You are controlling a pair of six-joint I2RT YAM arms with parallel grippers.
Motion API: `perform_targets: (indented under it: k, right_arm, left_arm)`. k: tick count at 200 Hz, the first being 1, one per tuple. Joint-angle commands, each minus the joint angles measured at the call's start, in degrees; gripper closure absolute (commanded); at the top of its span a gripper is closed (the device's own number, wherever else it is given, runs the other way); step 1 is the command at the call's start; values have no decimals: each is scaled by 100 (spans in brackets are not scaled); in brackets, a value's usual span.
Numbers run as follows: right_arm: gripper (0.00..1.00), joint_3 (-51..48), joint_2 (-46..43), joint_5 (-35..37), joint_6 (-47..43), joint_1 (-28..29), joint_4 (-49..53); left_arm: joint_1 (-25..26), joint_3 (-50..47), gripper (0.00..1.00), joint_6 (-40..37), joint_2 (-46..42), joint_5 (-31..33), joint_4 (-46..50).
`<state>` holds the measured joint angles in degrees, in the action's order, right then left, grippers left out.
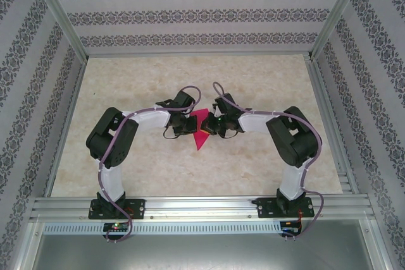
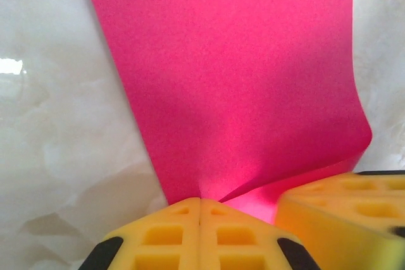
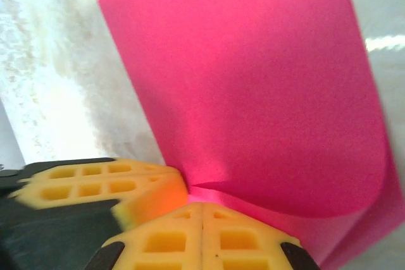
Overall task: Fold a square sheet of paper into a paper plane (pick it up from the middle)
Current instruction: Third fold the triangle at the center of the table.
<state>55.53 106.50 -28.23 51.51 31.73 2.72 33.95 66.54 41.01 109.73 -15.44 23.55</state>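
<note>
The square sheet of paper (image 1: 201, 136) is bright magenta-pink and hangs between the two arms above the table's middle, bent over on itself in a soft curl. My left gripper (image 1: 192, 126) is shut on the sheet's edge; in the left wrist view its yellow fingertips (image 2: 183, 219) are pressed together, and the sheet (image 2: 240, 80) rises from them. My right gripper (image 1: 211, 125) faces it, almost touching, and is shut on the same sheet (image 3: 253, 93). Its yellow fingertips (image 3: 221, 232) meet under the curl. Each wrist view catches the other gripper's yellow finger (image 2: 345, 210) (image 3: 95, 184) close by.
The pale marbled table top (image 1: 139, 162) lies under the sheet. Patterned walls (image 1: 190, 14) and an aluminium frame (image 1: 190, 207) close it in on all sides. Both arm bases (image 1: 117, 207) (image 1: 283, 205) stand at the near rail.
</note>
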Motion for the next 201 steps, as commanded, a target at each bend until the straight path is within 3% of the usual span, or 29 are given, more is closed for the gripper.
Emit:
perform_targets:
  k: [1, 67, 138, 201]
  right_arm:
    - [98, -198, -313, -119, -386, -116, -271]
    - [98, -249, -171, -262, -755, -180, -149]
    - [98, -279, 99, 121, -565, -280, 102]
    - [98, -269, -317, 63, -294, -327, -121]
  left_arm:
    - [120, -7, 100, -89, 319, 383, 575]
    - [165, 139, 100, -158, 382, 516, 737]
    - [176, 208, 100, -199, 431, 627, 852]
    - [187, 272, 100, -241, 516, 643, 896]
